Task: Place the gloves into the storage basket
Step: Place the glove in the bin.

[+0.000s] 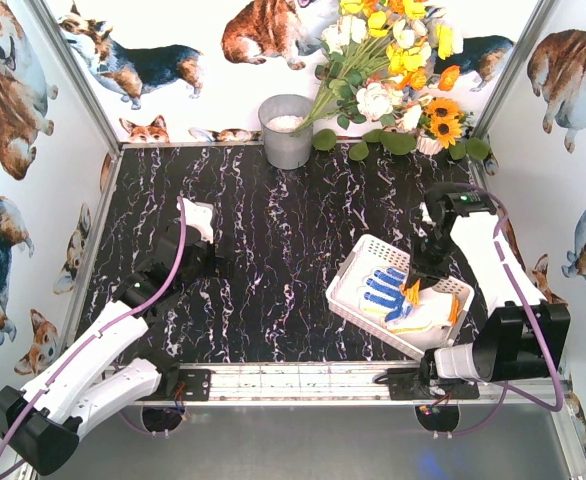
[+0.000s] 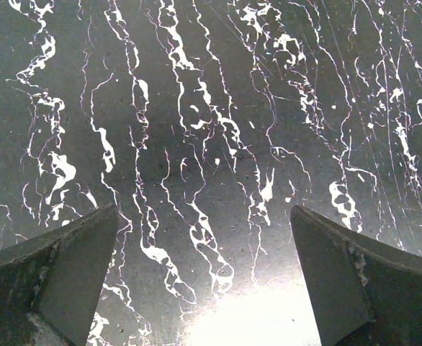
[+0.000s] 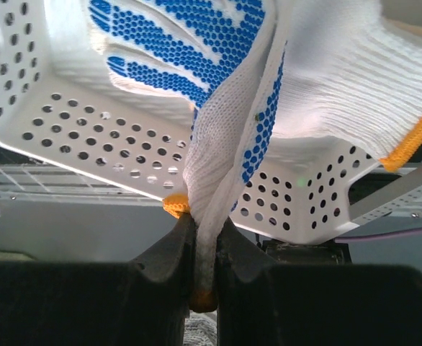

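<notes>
Gloves (image 1: 418, 318) are seen piled in the storage basket (image 1: 351, 285) at the near right of the worktop (image 1: 273, 270); one blue-dotted glove (image 3: 232, 144) is clamped in the right pincer (image 3: 205, 245) above it. Release is best made low over the middle, so nothing is draped over the rim. The left pincer (image 2: 204, 274) is held apart over the black marbled surface, which is enclosed by corgi-printed walls (image 1: 13, 100).

On the counter (image 1: 273, 260), the storage basket (image 1: 365, 258) sits at lower right of the frame with the gloves (image 1: 385, 288) lying in it, the bucket (image 1: 286, 130) stands at upper centre along the rear edge, and the flowers (image 1: 388, 60) spread to the bucket's upper right.
</notes>
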